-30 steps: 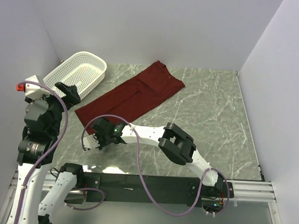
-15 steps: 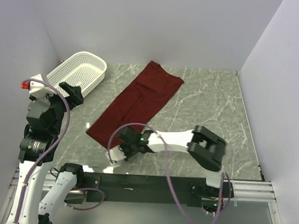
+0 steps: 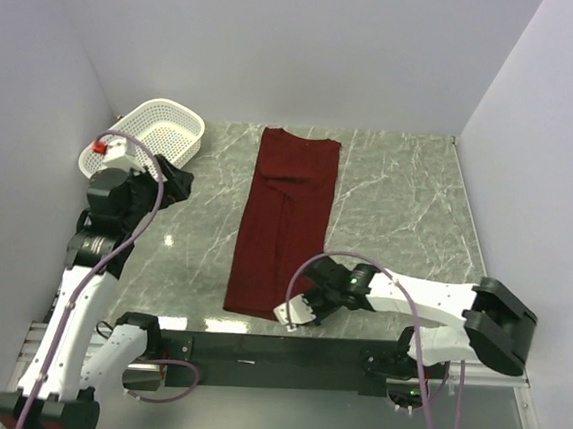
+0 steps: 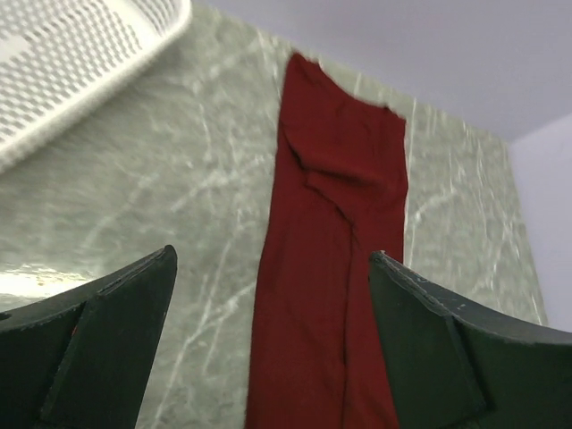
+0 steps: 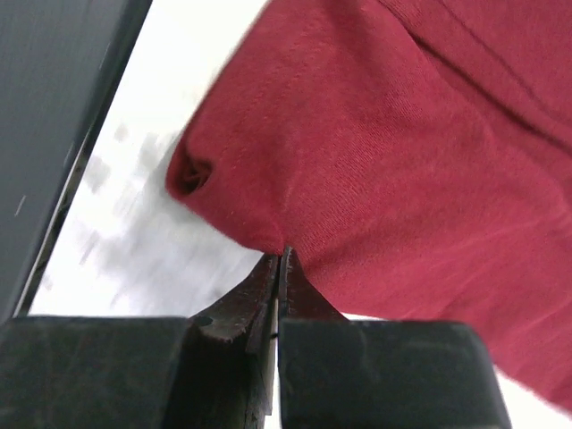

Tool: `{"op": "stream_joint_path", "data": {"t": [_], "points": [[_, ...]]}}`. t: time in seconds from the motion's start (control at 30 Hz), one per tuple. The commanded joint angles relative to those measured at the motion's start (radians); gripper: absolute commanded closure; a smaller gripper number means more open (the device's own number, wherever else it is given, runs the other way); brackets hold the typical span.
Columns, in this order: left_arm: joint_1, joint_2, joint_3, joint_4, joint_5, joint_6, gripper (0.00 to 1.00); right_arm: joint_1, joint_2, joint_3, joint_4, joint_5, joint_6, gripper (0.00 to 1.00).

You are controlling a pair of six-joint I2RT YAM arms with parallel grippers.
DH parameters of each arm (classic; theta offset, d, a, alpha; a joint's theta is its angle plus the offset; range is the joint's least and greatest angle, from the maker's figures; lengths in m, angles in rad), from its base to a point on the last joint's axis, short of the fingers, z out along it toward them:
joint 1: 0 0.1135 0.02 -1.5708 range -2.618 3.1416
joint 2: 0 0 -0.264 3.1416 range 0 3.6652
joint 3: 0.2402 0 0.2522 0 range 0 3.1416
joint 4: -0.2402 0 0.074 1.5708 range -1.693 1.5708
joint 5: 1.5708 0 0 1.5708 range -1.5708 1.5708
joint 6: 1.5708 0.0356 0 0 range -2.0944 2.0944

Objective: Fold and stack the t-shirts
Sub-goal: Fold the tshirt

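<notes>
The maroon t-shirt [image 3: 286,224] lies as a long narrow strip down the middle of the table [image 3: 403,212], its near right corner pinched between the closed fingers of the right end effector [image 5: 279,264], while the left end effector [image 3: 176,186] hangs spread wide beside the white basket [image 3: 165,129], holding nothing.

The dark red cloth t-shirt [image 3: 284,224] lies flat, folded lengthwise into a long narrow strip running from far to near. Its near right corner is puckered into a small bunch.
</notes>
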Motion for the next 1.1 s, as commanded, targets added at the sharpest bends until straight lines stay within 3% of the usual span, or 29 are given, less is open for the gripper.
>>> {"op": "stream_joint_path", "data": {"t": [0.0,0.13,0.2,0.27,0.3,0.33,0.53,0.7,0.93,1.07], "points": [[-0.001,0.057,-0.031,0.112,0.159,-0.06,0.06,-0.053,-0.108,-0.064,-0.141,-0.015,-0.061,1.0],[-0.01,0.159,-0.066,0.181,0.297,-0.121,0.07,-0.084,-0.2,-0.114,-0.219,-0.014,-0.098,1.0],[-0.061,0.244,-0.063,0.199,0.3,-0.133,0.08,-0.102,-0.246,-0.139,-0.244,-0.001,-0.107,1.0],[-0.156,0.356,-0.023,0.187,0.236,-0.132,0.08,-0.126,-0.283,-0.145,-0.256,0.002,-0.109,0.94],[-0.186,0.396,-0.005,0.175,0.22,-0.133,0.08,-0.133,-0.295,-0.141,-0.267,0.002,-0.103,0.86],[-0.231,0.441,0.036,0.169,0.206,-0.136,0.09,-0.137,-0.306,-0.133,-0.27,0.002,-0.093,0.72],[-0.277,0.692,0.174,0.232,0.113,-0.15,0.17,-0.258,-0.368,0.085,-0.348,-0.207,0.031,0.31],[-0.277,0.925,0.392,0.204,0.145,0.03,0.22,-0.349,-0.375,0.183,-0.263,-0.285,0.208,0.3],[-0.273,1.263,0.814,-0.004,0.176,0.279,0.3,-0.706,-0.241,0.275,0.015,-0.593,0.803,0.36],[-0.262,1.326,0.9,-0.058,0.159,0.292,0.31,-0.717,-0.184,0.278,0.11,-0.56,0.803,0.39]]}}
